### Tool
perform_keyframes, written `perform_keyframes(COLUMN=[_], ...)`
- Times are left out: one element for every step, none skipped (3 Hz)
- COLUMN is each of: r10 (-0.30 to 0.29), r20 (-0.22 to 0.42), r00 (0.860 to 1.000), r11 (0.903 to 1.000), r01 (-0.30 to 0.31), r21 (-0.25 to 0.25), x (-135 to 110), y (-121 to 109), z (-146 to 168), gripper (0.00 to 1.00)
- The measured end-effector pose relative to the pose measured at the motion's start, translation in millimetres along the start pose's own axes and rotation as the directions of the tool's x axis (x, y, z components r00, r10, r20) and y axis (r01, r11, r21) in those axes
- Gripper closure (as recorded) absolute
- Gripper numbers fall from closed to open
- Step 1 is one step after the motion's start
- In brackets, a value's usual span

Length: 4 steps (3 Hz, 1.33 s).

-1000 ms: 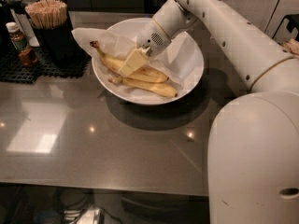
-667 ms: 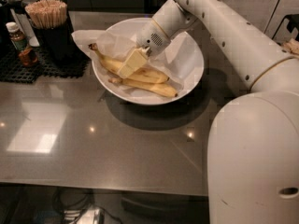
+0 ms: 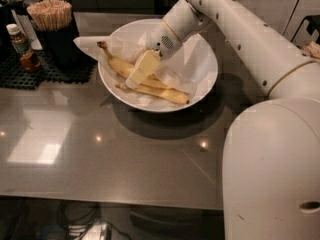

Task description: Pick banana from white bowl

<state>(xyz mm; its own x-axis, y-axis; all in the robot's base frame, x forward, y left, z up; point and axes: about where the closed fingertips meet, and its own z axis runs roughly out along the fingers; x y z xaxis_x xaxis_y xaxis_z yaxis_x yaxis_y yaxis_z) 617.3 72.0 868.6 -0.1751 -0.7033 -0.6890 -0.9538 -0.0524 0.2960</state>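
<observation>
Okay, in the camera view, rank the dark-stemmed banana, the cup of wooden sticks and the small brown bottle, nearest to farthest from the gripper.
The gripper is down inside the white bowl.
1. The banana, directly beneath it.
2. The cup of wooden sticks, left of the bowl.
3. The small brown bottle, farther left still.

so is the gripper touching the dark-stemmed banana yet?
Cannot tell. In the camera view the gripper overlaps the banana inside the white bowl, but no contact or gap shows.
</observation>
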Motion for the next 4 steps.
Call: perform_keyframes(r10=[-0.001,-0.003,-0.038,-0.154], r20=[0.002,0.014,0.048,0.125], r00=[1.000,1.000,0.998,0.980], r11=[0.9999,0.9996,0.9967,0.9842], r01=[0.001,0.003,0.035,0.141], r21=[0.013,0.027,0.073,0.108], x=[-0.6,0.6,0.3,-6.5], y=[0.0,0.3,8.7,51.4], z=[-0.3,-1.7,-8.2,-29.7], gripper=[0.52,0.75,0.97,1.00])
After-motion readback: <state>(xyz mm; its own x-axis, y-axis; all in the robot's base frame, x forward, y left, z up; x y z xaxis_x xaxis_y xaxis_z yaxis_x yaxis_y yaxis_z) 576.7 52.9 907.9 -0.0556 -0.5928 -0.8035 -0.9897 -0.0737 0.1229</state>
